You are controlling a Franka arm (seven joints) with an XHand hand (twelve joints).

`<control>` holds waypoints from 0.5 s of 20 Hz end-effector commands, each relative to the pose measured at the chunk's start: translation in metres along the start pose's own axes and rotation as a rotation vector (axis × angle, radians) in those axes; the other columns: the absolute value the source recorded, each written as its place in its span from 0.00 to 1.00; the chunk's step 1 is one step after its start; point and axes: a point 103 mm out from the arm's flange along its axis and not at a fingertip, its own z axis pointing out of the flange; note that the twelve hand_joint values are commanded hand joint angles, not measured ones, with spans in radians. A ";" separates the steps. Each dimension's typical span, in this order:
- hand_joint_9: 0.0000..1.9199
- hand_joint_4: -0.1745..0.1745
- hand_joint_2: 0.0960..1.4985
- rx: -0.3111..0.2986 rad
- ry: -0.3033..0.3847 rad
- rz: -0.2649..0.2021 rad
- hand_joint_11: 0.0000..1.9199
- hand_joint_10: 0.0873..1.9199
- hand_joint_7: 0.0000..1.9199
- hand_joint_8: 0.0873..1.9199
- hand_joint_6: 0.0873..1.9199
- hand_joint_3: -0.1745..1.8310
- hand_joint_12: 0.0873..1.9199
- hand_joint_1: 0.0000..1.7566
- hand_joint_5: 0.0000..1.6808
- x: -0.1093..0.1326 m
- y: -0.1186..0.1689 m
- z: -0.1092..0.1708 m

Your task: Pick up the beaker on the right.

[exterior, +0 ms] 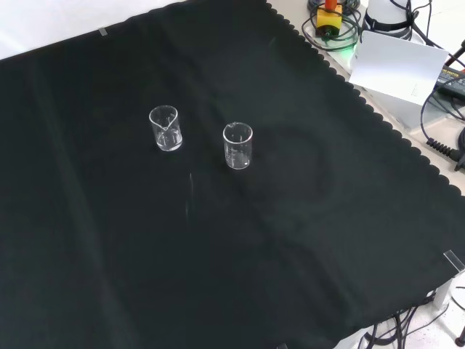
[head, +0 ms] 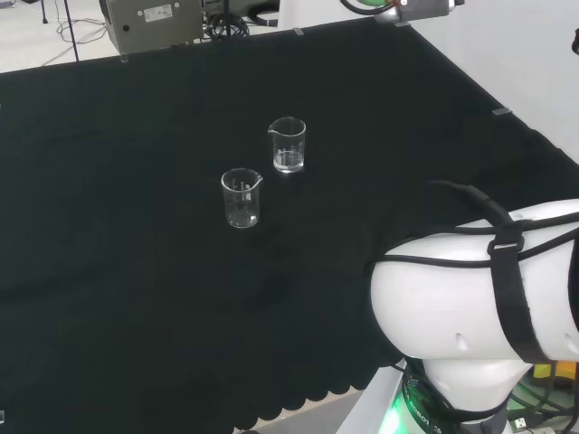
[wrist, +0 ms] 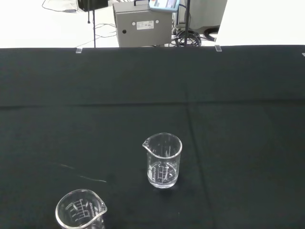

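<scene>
Two small clear glass beakers with printed scales stand upright on the black cloth (head: 136,271), and one holds a little clear liquid. In the head view one beaker (head: 288,145) stands to the right and farther off, the other beaker (head: 242,198) to the left and nearer. In the front view the first beaker (exterior: 166,128) is on the left and the second beaker (exterior: 238,145) on the right, about a beaker's width apart. The wrist view looks across the cloth at the farther beaker (wrist: 163,160), with the nearer beaker (wrist: 81,217) cut off at the picture's edge.
The arm's own white link (head: 479,289) fills the head view's lower right. A grey box (head: 154,23) stands beyond the cloth's far edge. Cables and a white card (exterior: 396,65) lie past the scalloped cloth edge in the front view. A faint pale streak (exterior: 190,196) marks the cloth.
</scene>
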 end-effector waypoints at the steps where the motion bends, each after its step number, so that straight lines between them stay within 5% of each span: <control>1: 0.04 0.46 0.79 0.008 -0.023 0.009 0.00 0.33 0.00 0.19 0.00 0.26 0.71 0.06 0.15 0.013 -0.003 0.002; 10: 0.09 0.44 0.79 0.013 0.053 0.040 0.02 0.34 0.03 0.22 0.00 0.25 0.73 0.08 0.16 -0.058 0.021 0.036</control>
